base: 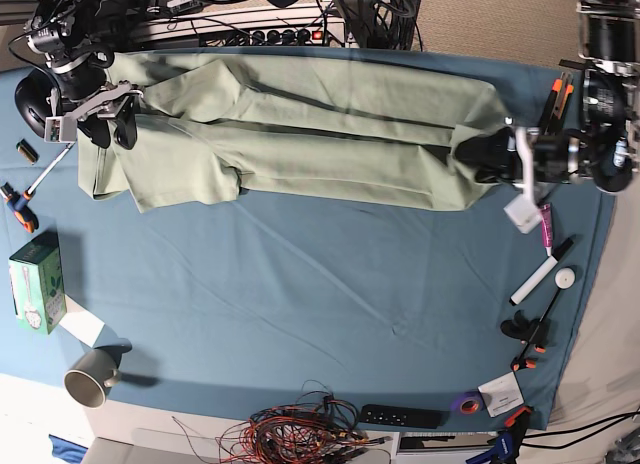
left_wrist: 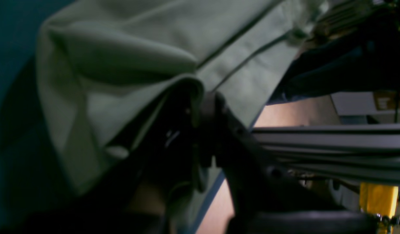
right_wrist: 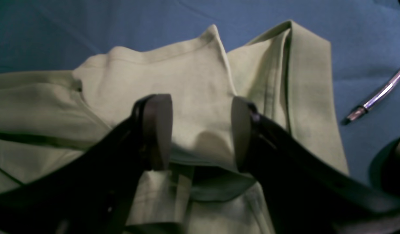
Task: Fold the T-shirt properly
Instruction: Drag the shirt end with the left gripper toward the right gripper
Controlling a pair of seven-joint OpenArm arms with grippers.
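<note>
The pale green T-shirt (base: 300, 144) lies stretched left to right along the far part of the teal tablecloth (base: 300, 284), folded lengthwise. At its right end my left gripper (base: 478, 150) is well above the table. In the left wrist view the dark fingers (left_wrist: 219, 110) are pinched on a raised fold of the T-shirt (left_wrist: 122, 65), so the left gripper (left_wrist: 203, 104) is shut on it. My right gripper (base: 110, 124) hangs over the shirt's left end. In the right wrist view the right gripper (right_wrist: 201, 133) stands open, with a hump of T-shirt (right_wrist: 187, 81) between its fingers.
A green box (base: 35, 282) and a grey cup (base: 92, 374) sit at the left edge. Pens, a white marker (base: 535, 277) and clamps lie along the right edge. A cable tangle (base: 310, 434) and a remote (base: 400, 416) lie at the front. A metal tool (right_wrist: 379, 96) rests beside the sleeve.
</note>
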